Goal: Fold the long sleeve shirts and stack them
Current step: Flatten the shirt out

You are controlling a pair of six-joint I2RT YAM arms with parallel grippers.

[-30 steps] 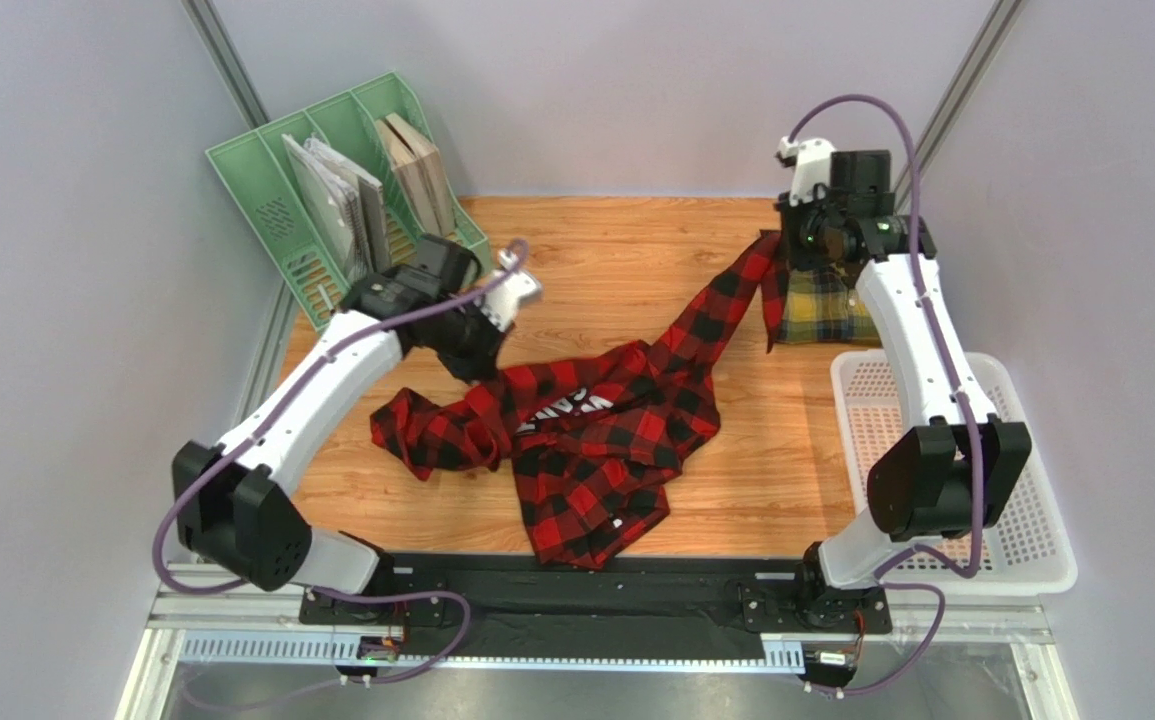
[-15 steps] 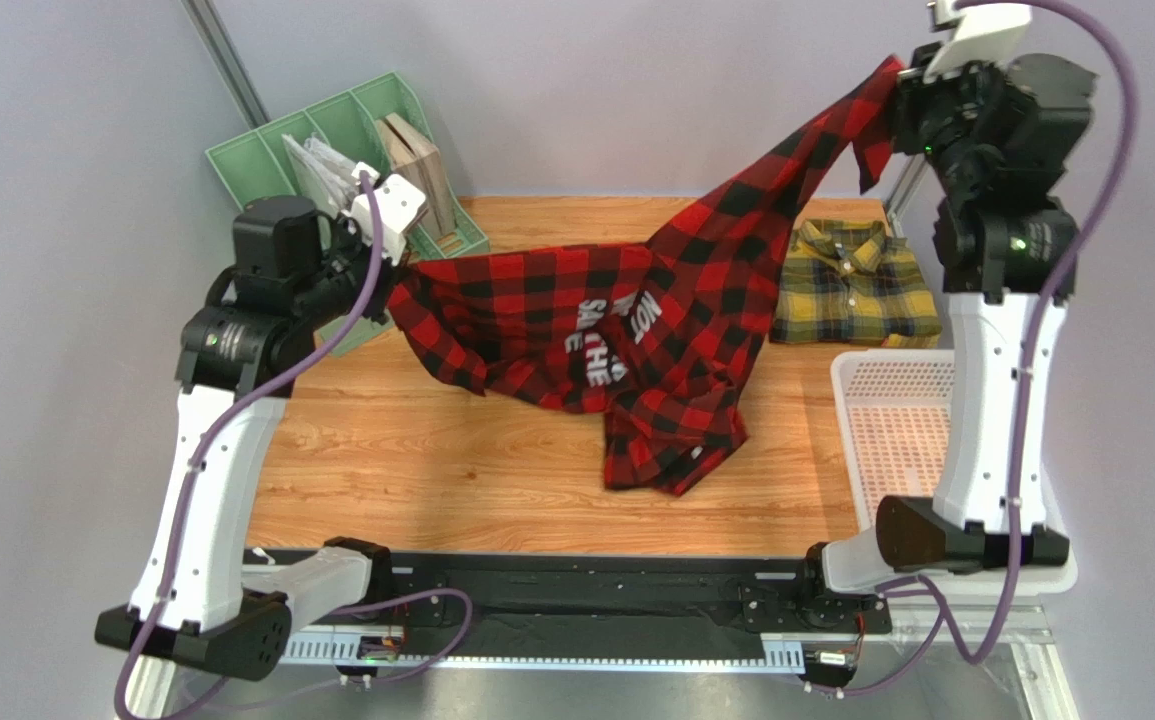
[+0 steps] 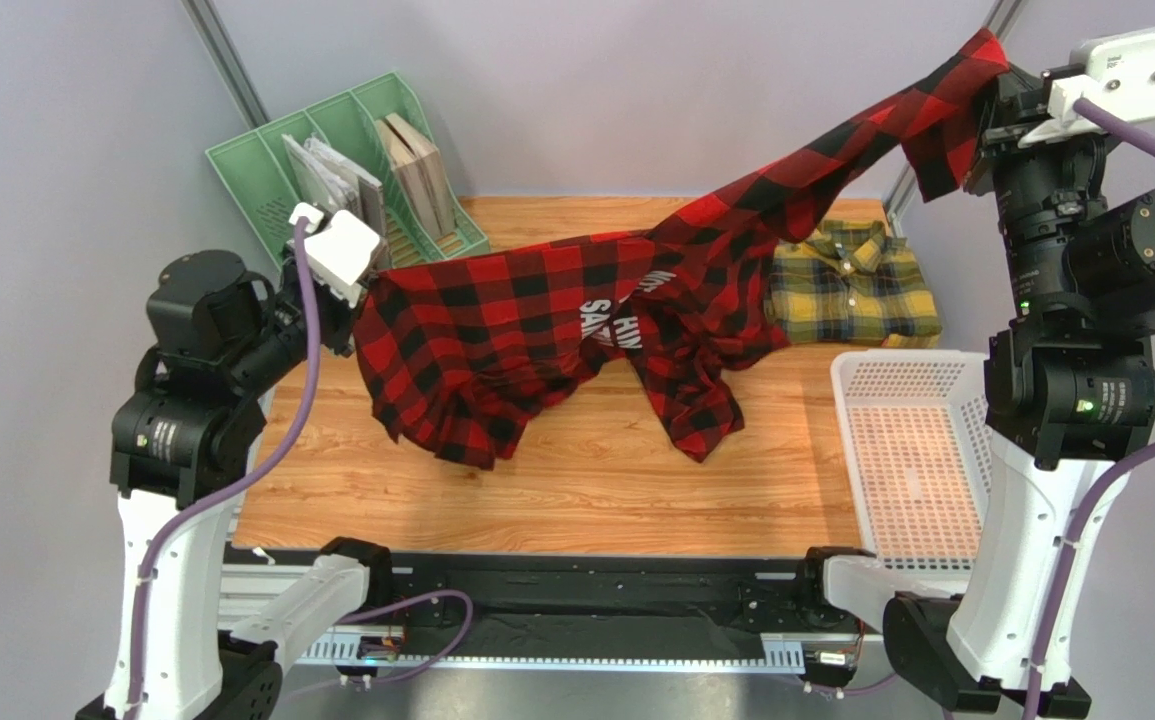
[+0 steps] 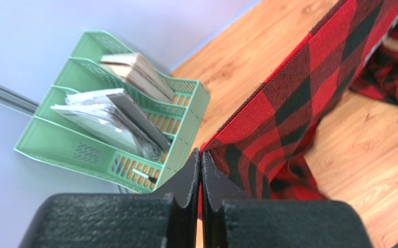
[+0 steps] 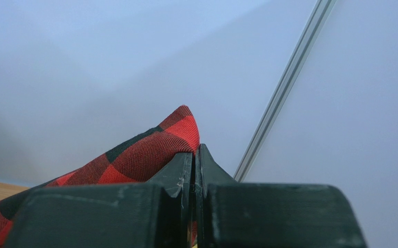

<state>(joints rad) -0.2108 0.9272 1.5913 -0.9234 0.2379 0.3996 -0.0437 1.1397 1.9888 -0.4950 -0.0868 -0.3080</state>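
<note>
1. My left pincer point(image 4: 200, 153) is pinched closed on an edge of the red-and-black shirt point(image 3: 538, 323), near the green file rack point(image 3: 260, 165).
2. My right pincer point(image 5: 194, 151) is clamped on a sleeve end, high at the far right.
3. The shirt hangs stretched between them over the table point(image 3: 598, 488), with white letters showing.
4. The yellow-and-green shirt point(image 3: 854, 285) lies at the table's far right, beside the white basket point(image 3: 914, 465).

Red shirt point(image 3: 508, 323) hoisted from heap, stretched wider, sleeve end higher
</note>
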